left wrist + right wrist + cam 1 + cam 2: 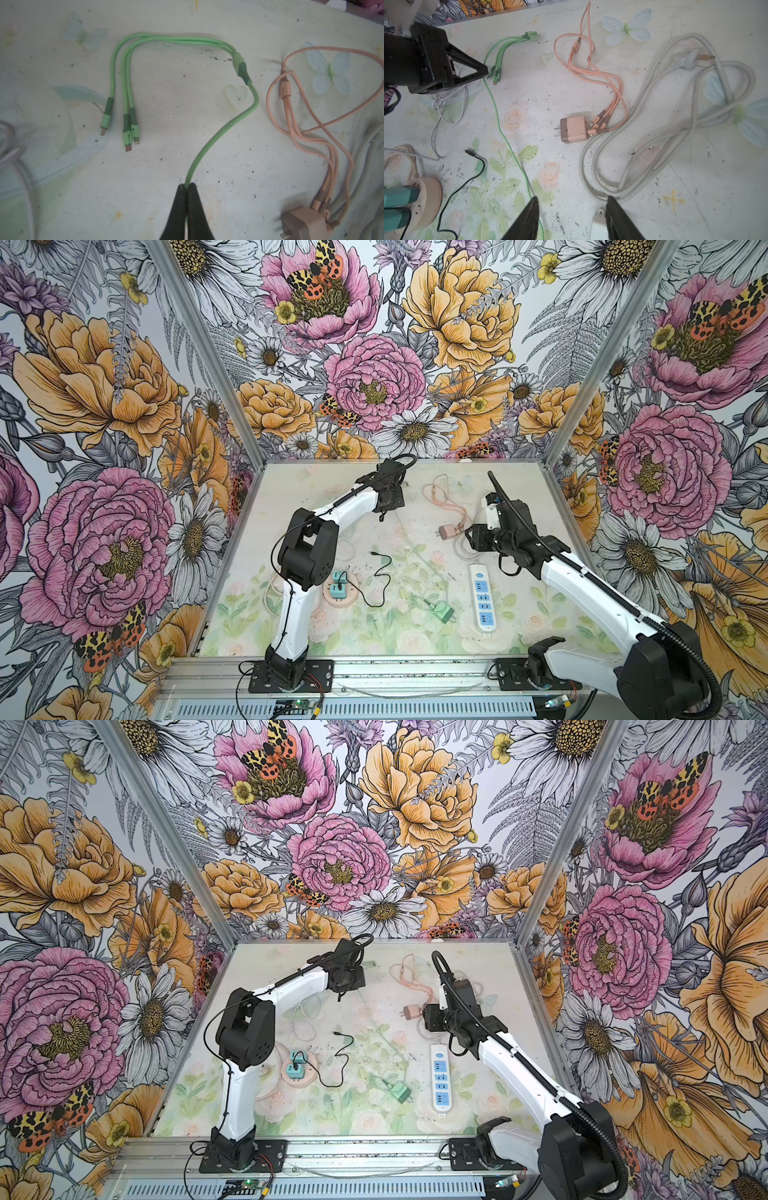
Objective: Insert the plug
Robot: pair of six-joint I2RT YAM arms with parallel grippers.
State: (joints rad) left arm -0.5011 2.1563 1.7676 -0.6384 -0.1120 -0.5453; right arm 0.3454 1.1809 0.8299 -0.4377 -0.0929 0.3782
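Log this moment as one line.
left gripper: shut on green cable | right gripper: open, empty | pink plug: lying loose, not inserted

Green cable (241, 66) showed darker green collars; pink charger (574, 129) had a taupe face; power strip (483, 597) was white with blue sockets; table (353, 639) bore a pale floral print, black-speckled

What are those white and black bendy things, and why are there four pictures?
They are two robot arms with pincers. Two pictures look down from two cameras above; the other two come from little cameras on the arms' wrists. On the table lie a pink charger, a green charger, a power strip and a green cable. The left gripper is pinched shut on that green cable. The right gripper is open and holds nothing.
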